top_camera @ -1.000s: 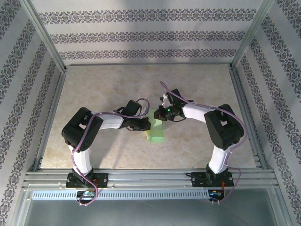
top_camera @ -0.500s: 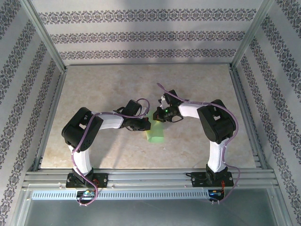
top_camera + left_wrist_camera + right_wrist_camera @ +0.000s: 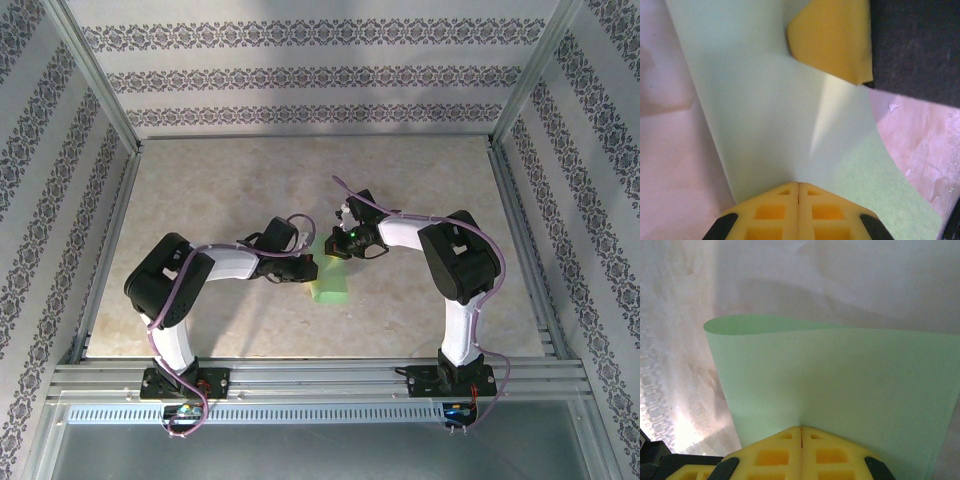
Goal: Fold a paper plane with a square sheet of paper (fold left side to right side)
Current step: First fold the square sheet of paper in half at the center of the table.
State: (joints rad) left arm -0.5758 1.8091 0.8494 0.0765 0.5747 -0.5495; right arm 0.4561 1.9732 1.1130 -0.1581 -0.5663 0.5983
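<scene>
A pale, marbled beige tabletop (image 3: 230, 190) is enclosed on three sides by walls (image 3: 300, 75) papered in white with bands of dark floral ornament. Aluminium frame posts (image 3: 93, 75) are set at the back corners and appear slanted in the overhead view. A silver rail (image 3: 320, 375) is laid along the near edge. A white slotted strip (image 3: 300, 412) is fixed just in front of it.
</scene>
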